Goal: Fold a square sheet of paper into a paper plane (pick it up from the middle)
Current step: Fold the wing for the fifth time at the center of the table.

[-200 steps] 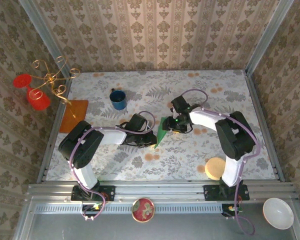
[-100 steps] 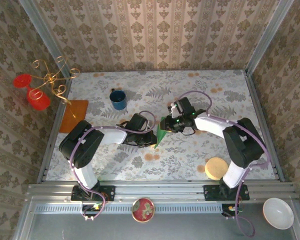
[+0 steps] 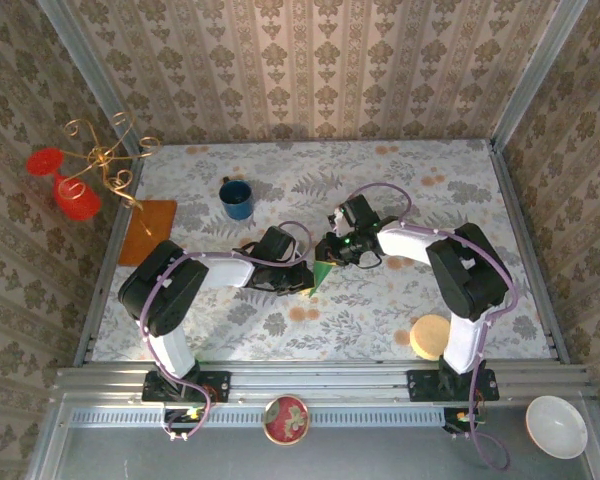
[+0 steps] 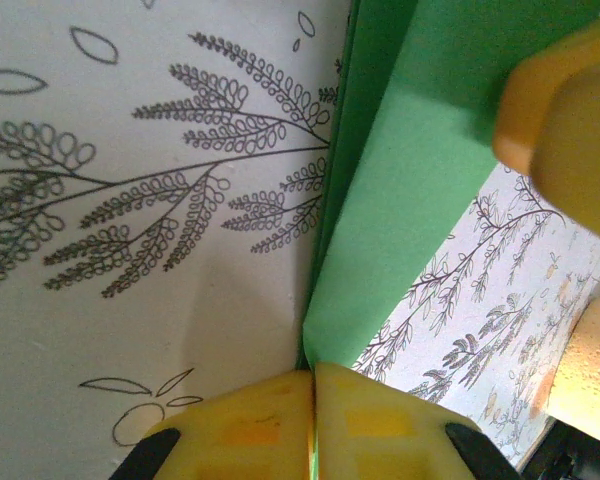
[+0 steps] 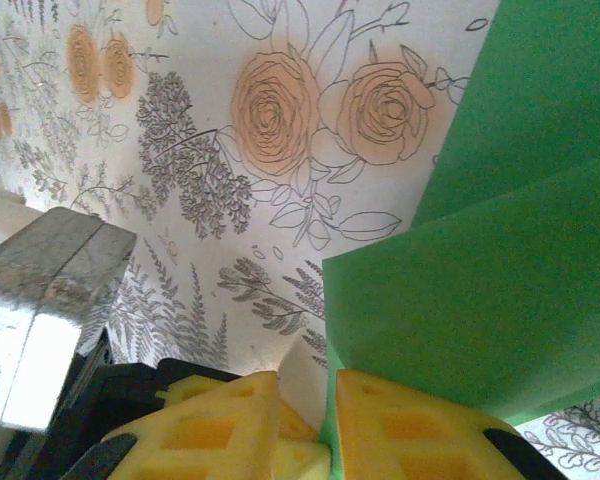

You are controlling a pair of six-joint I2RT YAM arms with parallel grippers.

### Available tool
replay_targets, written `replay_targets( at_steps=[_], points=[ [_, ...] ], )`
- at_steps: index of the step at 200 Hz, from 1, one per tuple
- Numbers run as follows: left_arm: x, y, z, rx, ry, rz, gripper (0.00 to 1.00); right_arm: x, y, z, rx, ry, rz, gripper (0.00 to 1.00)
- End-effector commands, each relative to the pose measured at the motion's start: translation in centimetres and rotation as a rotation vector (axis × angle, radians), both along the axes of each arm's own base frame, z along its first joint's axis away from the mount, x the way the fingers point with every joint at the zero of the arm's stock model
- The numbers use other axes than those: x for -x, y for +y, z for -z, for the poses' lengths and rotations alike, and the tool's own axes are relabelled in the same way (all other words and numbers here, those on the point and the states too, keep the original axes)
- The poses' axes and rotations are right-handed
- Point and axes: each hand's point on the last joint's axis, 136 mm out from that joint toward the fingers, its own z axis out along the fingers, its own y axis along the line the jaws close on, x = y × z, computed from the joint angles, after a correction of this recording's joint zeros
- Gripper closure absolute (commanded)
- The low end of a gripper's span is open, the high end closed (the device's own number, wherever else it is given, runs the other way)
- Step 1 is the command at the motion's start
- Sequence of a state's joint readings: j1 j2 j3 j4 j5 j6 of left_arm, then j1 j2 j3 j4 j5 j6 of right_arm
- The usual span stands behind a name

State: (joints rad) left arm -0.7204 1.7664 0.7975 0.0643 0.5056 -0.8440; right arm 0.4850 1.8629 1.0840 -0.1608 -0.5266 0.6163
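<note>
1. Overhead view, centre of frame: green paper plane (image 3: 320, 274), a narrow folded triangle, pointed end toward the bottom of the frame, over the floral worktop (image 3: 380, 310) between the two arms.
2. Left tool (image 3: 302, 279), just left of the plane's lower part, clamped on the paper. Left wrist view, bottom centre: yellow pads (image 4: 250, 425) pressed together, with a green edge entering the seam between them.
3. Right tool (image 3: 333, 250), at the plane's upper end, part open, not clamped on the paper. Right wrist view, bottom centre: pads (image 5: 410, 420) standing apart, with a sliver of green showing in the gap.
4. Left wrist view, bottom centre to upper right: stacked green layers, one flap raised off the cloth. Upper right edge: a yellow finger (image 4: 570, 110) of the right tool against the paper.
5. Right wrist view, right half: two overlapping green layers above the pads, with printed roses and ferns of the worktop to the left.
6. Overhead, well apart from the plane:
   - blue mug (image 3: 236, 198), upper left of it
   - orange-brown sheet (image 3: 148, 230) at the worktop's left edge
   - gold stand with red cups (image 3: 98, 165) above that sheet
   - round tan disc (image 3: 432, 336) at lower right, near the right arm's base
   - red patterned bowl (image 3: 285, 419) and white bowl (image 3: 556, 426) along the bottom of the frame
</note>
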Motion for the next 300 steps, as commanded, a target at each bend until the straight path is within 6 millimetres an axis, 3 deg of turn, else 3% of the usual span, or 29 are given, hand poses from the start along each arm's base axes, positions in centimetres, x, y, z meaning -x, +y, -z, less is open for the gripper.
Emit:
replay_targets(
  at_steps=[1,257,300],
  points=[
    [2.2,2.5,4.4,-0.164,0.079,0.002,0.9,-0.2,-0.4,0.9,0.042,0.016,0.009,0.76],
    [2.3,2.7,4.4,-0.176,0.08,-0.002,0.89,0.5,-3.4,4.8,0.159,0.089,0.091,0.78],
    [1.8,2.3,2.6,-0.143,0.041,-0.005,0.88,1.6,-4.2,6.7,0.177,0.125,0.093,0.79]
  ],
)
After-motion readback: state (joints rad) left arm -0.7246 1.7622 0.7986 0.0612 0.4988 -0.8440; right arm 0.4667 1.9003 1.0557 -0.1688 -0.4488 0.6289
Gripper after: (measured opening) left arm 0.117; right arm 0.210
